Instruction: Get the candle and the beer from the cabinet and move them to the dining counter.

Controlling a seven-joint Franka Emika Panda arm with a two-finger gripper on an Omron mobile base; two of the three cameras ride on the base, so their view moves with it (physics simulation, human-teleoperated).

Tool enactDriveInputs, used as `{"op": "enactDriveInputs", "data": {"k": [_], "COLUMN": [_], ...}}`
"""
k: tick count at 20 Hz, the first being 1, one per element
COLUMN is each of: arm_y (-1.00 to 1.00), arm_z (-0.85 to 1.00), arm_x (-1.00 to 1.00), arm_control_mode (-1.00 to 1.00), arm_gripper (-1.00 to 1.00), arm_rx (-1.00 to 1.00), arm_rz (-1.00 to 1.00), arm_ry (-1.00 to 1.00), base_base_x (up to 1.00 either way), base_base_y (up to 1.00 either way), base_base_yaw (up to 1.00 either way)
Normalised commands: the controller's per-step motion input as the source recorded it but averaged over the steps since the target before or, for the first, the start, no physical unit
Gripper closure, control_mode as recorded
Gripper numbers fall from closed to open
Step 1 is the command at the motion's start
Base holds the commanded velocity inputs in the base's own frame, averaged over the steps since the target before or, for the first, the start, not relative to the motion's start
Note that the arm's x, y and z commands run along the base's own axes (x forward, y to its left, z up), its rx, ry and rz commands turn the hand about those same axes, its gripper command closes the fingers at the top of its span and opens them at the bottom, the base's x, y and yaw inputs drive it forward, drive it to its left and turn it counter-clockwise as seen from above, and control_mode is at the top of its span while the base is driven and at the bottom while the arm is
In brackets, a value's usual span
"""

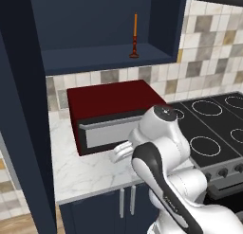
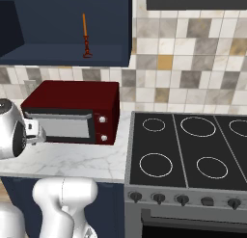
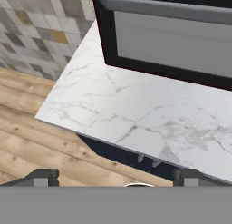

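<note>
Right now the candle (image 1: 135, 35) stands upright on the open shelf of the cabinet (image 1: 95, 20), toward its right end, above the red microwave (image 1: 114, 112). The hand (image 3: 115, 184) is released, its two finger tips (image 3: 43, 177) set wide with nothing between them, and it looks down at the front corner of the marble surface (image 3: 136, 114) by the microwave's door, low and well apart from the candle.

To reach well, I judge the arm should lift clear of the microwave top first, then come at the shelf level from the front, closing on the taper low near its holder so the thin stick does not tip.

The beer cannot be made out anywhere on the visible shelf; the shelf's left part is cut off or shadowed. The cabinet door and handle are hard to tell apart from the dark panels. The dining counter lies outside these views.
</note>
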Motion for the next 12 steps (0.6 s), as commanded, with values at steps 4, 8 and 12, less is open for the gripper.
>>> {"op": "enactDriveInputs", "data": {"k": [4, 8, 12], "arm_y": [-0.61, -0.64, -0.62], "arm_z": [0.37, 0.54, 0.65], "arm_x": [-0.01, 0.0, 0.0], "arm_control_mode": [-1.0, -1.0, -1.0], "arm_gripper": [-1.0, -1.0, -1.0], "arm_rx": [0.0, 0.0, 0.0], "arm_rz": [0.0, 0.0, -0.02], "arm_ry": [-0.19, -0.16, -0.16], "base_base_x": [0.0, 0.0, 0.0], "base_base_y": [0.0, 0.0, 0.0], "base_base_yaw": [0.0, 0.0, 0.0]}}
